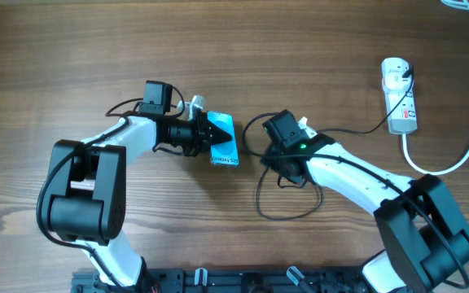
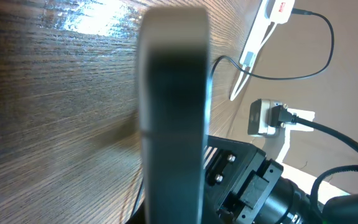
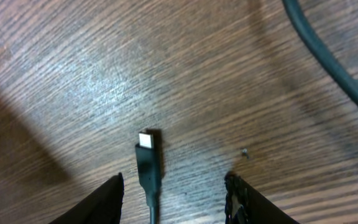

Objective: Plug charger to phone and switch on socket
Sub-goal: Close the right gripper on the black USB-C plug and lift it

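Observation:
My left gripper [image 1: 202, 134] is shut on the phone [image 1: 225, 140], whose blue screen faces up in the overhead view. In the left wrist view the phone [image 2: 173, 112] is seen edge-on and fills the centre; the fingers are hidden. My right gripper [image 3: 174, 196] is open and low over the table. The charger's small plug tip [image 3: 146, 142] lies on the wood between its fingers, nearer the left one, untouched. The black charger cable [image 1: 260, 195] loops under the right arm [image 1: 269, 156] and runs to an adapter [image 1: 405, 75] in the white socket [image 1: 399, 96].
The socket's thick white lead [image 1: 462, 155] curves along the right edge of the table. The socket also shows in the left wrist view [image 2: 278, 7], with the right arm's camera [image 2: 266, 118] close beside the phone.

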Controlling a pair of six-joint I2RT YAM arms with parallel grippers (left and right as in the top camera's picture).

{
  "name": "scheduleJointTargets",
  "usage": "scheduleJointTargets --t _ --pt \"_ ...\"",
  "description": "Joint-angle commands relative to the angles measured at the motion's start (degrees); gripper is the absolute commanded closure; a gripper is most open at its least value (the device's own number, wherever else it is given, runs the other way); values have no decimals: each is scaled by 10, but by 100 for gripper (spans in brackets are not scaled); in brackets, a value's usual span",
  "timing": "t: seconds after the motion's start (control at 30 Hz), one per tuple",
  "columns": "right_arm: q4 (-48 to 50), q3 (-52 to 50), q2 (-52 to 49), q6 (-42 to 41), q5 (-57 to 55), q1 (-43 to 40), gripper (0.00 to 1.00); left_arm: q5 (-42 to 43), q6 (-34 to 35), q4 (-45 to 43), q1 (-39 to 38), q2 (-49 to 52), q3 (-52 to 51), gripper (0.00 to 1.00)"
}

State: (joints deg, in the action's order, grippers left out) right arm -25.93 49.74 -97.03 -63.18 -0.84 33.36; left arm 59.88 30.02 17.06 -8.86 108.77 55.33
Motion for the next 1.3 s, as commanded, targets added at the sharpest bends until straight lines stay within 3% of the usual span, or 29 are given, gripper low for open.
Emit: scheduleJointTargets --t 0.0,0.2,0.33,0.4,0.5,0.73,0.9,1.03,1.1,1.27 --pt "-15 -24 -11 -14 -5 5 43 16 -13 -2 1 2 0 96" --pt "-126 3 -11 3 4 5 38 16 -13 -2 1 2 0 96" --pt "-48 17 -11 30 77 5 34 16 -13 -2 1 2 0 96" --pt "-25 17 -11 20 63 5 34 16 -13 -2 1 2 0 96" --pt "-26 17 -18 5 23 6 33 16 -13 -2 1 2 0 96" --pt "-57 25 -112 17 39 6 18 16 -13 -2 1 2 0 96" --pt "-310 141 -113 32 -57 5 9 16 -13 -2 1 2 0 96" --pt "-346 161 -114 62 -56 3 1 16 -13 -1 1 2 0 96" --pt "-347 161 -113 78 -27 -6 0 16 -13 1 1 2 0 96" --pt "-244 154 -114 90 43 -7 0 16 -13 1 1 2 0 96"
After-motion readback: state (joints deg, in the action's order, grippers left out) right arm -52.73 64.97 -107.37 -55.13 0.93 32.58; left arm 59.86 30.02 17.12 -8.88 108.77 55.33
